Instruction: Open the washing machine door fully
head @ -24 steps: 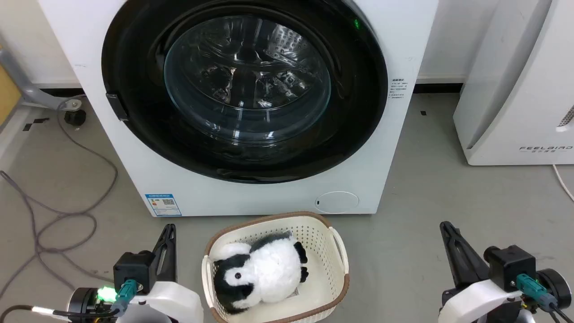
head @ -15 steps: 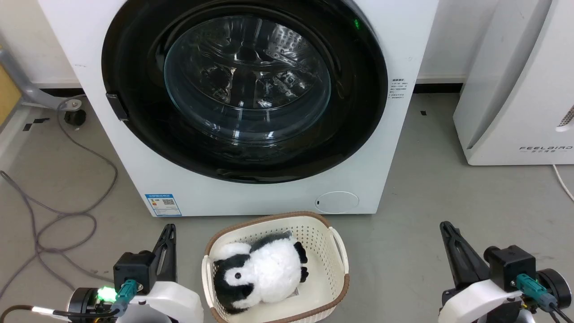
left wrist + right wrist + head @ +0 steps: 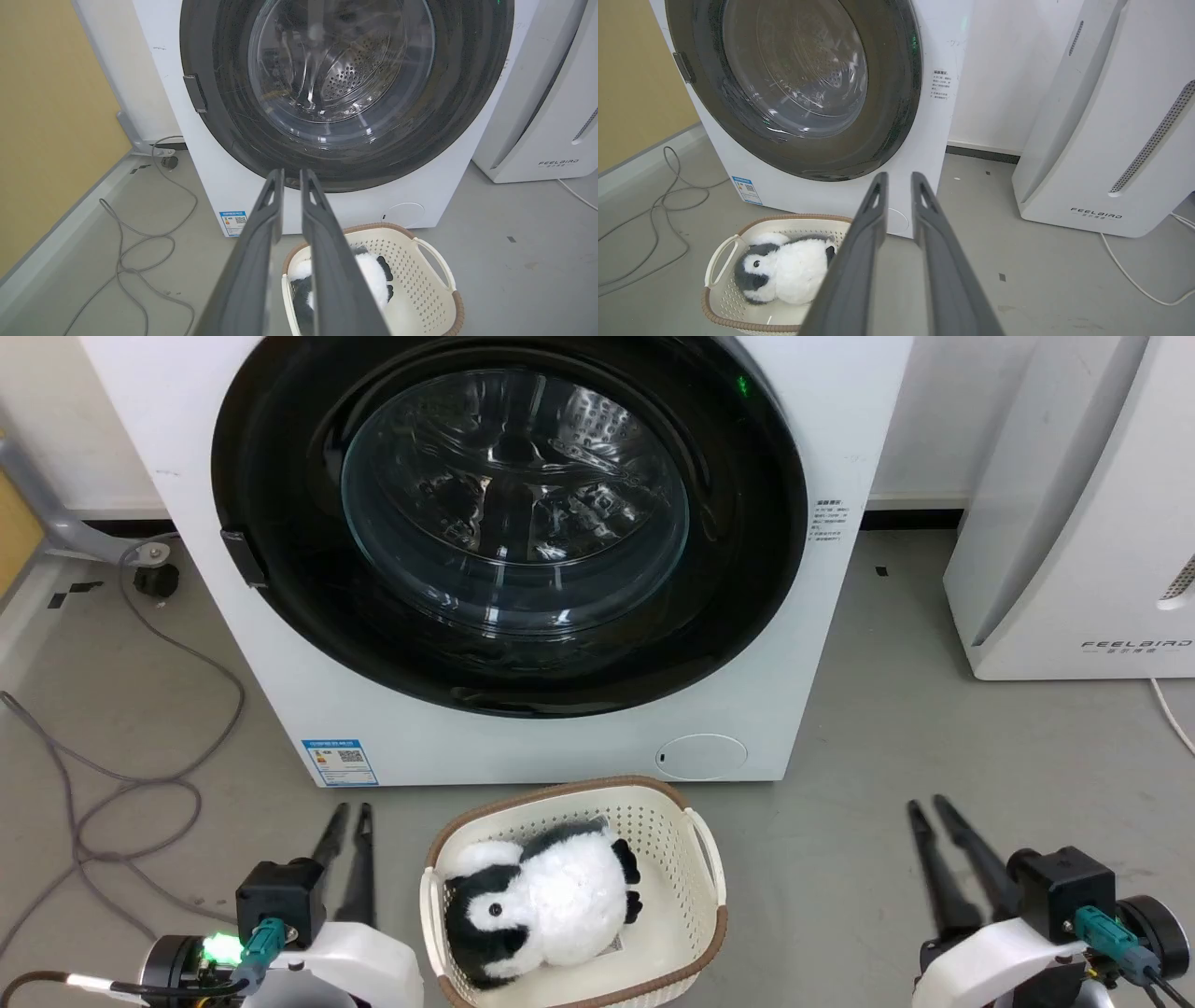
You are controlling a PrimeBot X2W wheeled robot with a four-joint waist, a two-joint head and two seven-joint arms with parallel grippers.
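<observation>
The washing machine (image 3: pixel 523 751) stands white and square ahead of me. Its washing machine door (image 3: pixel 280 625), a glossy black disc with a clear glass bowl, lies shut flat against the front, with a small dark latch tab (image 3: pixel 245 558) on its left rim. My left gripper (image 3: pixel 351 810) hangs low on the left, well short of the machine, its fingers parted by a narrow gap around nothing. My right gripper (image 3: pixel 926 805) mirrors it on the right. The left gripper (image 3: pixel 290 171) points at the door's (image 3: pixel 224 116) lower rim. The right gripper (image 3: pixel 899 175) points past the door (image 3: pixel 896 93) to the machine's lower right.
A cream basket (image 3: pixel 705 859) holding a black-and-white penguin plush (image 3: pixel 551 896) sits on the floor between my arms, just before the machine. A white FEELBIRD appliance (image 3: pixel 1074 523) stands at the right. Grey cables (image 3: pixel 140 784) loop over the floor at the left.
Both grippers' fingers, pressed together in the earlier frames, have parted a little. Arms, door and basket have not moved.
</observation>
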